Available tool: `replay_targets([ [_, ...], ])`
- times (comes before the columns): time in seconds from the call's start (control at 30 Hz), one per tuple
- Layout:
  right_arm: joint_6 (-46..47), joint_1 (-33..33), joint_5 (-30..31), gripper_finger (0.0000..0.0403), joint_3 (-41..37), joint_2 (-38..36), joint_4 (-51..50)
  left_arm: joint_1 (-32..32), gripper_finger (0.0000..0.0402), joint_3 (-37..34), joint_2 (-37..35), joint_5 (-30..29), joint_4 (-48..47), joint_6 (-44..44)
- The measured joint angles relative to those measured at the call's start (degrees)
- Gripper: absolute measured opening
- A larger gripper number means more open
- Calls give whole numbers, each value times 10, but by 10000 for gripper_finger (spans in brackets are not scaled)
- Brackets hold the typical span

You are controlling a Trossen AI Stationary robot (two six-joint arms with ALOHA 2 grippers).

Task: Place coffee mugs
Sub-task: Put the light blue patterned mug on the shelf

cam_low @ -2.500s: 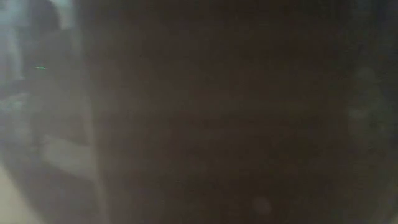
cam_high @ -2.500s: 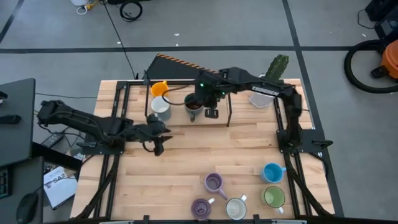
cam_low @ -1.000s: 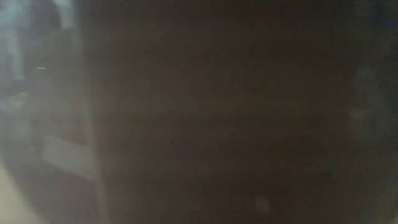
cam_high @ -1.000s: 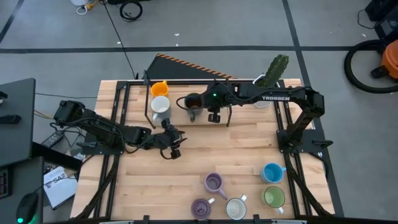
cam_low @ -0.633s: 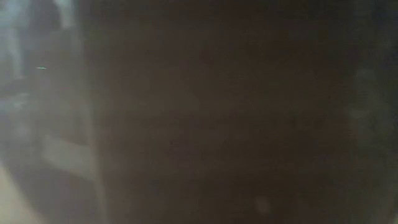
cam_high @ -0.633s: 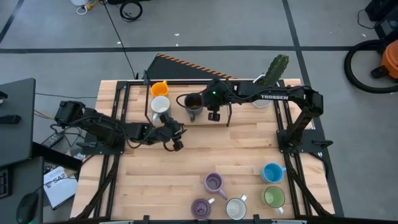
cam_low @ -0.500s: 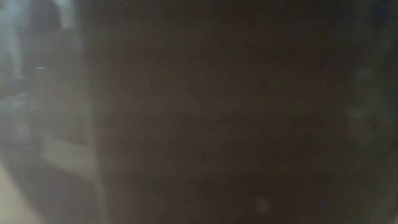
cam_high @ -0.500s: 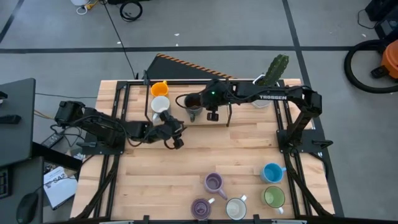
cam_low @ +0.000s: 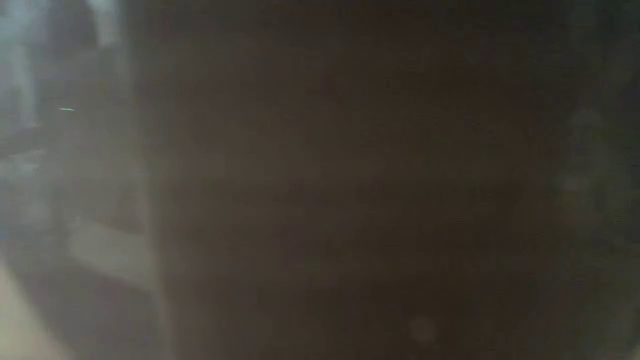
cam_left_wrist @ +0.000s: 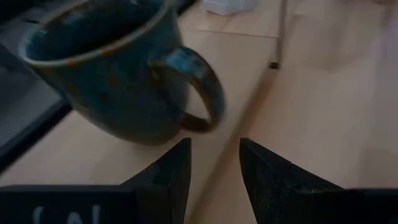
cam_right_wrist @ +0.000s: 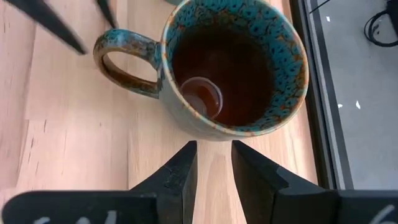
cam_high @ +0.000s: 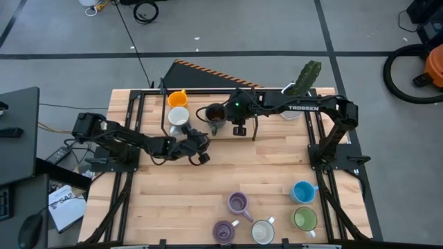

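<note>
A dark brown mug [cam_high: 214, 113] with a teal speckled rim stands upright on its base near the table's far edge, its handle [cam_left_wrist: 202, 81] turned toward the front edge. My left gripper [cam_high: 202, 143] is open just short of that handle; the gap between its fingers [cam_left_wrist: 214, 146] holds nothing. My right gripper [cam_high: 227, 116] hovers over the mug's right side, fingers [cam_right_wrist: 213, 149] a little apart with bare wood between them. An orange mug [cam_high: 178, 98] and a white mug [cam_high: 178, 117] sit far left. The low view is blocked dark.
Near the front edge stand two purple mugs [cam_high: 238, 203] [cam_high: 223, 231], a white one [cam_high: 263, 232], a green one [cam_high: 304, 219] and a blue one [cam_high: 302, 191]. A thin black frame [cam_high: 255, 131] stands by the dark mug. A cactus [cam_high: 308, 75] rises at the far right.
My left gripper has moved toward the table's far edge and a little right, sinking and closing in on the dark mug's handle, its fingers still apart. The dark mug has stayed where it was.
</note>
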Motion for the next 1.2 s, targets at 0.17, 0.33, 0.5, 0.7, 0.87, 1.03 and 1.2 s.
replay_targets([
  [0.17,-3,-9,-3,105,-1,9,4,4,141,0,21,-24,38,35],
  [0.33,-18,-19,-5,105,-1,24,13,16,141,0,28,-20,66,48],
  [0.5,-49,-30,-5,105,0,34,36,20,141,0,45,5,106,63],
  [0.7,-64,-41,-19,105,-1,39,54,19,141,0,62,27,150,65],
  [0.87,-62,-38,10,105,-1,35,47,7,141,0,63,29,147,65],
  [1.03,-55,-15,52,105,34,26,0,-6,141,51,55,31,42,47],
  [1.2,-37,-2,10,105,74,26,-19,-8,141,151,52,64,-166,28],
])
